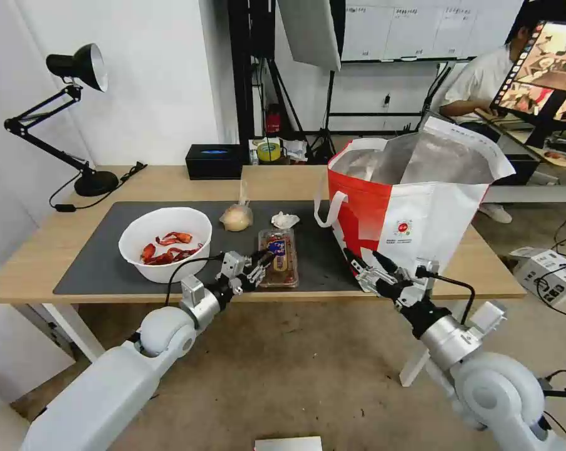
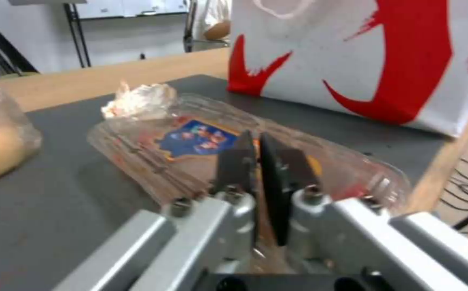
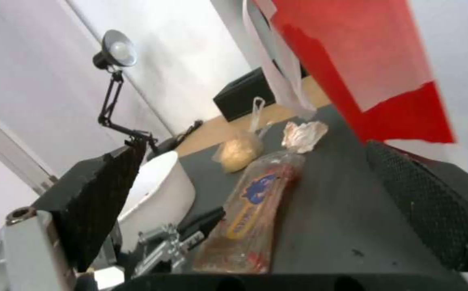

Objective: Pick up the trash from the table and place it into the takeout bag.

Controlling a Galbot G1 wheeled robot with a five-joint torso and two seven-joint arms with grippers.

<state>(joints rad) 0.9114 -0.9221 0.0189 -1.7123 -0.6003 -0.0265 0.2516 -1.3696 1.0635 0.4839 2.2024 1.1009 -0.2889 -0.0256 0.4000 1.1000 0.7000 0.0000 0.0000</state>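
The clear plastic tray (image 1: 281, 250) lies on the dark mat (image 1: 94, 263) at the table's (image 1: 44, 250) front edge. My left gripper (image 1: 262, 258) is at its near left rim, fingers (image 2: 239, 161) nearly shut just above the tray, with nothing between them. The white bowl of crayfish shells (image 1: 165, 243) stands to the left. The bagged bun (image 1: 236, 217) and the crumpled tissue (image 1: 284, 220) lie behind the tray. The red-and-white takeout bag (image 1: 414, 207) stands open on the right. My right gripper (image 1: 361, 254) hangs open at the bag's front lower corner, its pads (image 3: 104, 194) wide apart.
A black desk lamp (image 1: 76, 69) stands at the back left and a black box (image 1: 214, 161) at the back middle. A person sits at a desk beyond the table on the right. Cardboard boxes lie on the floor at the right.
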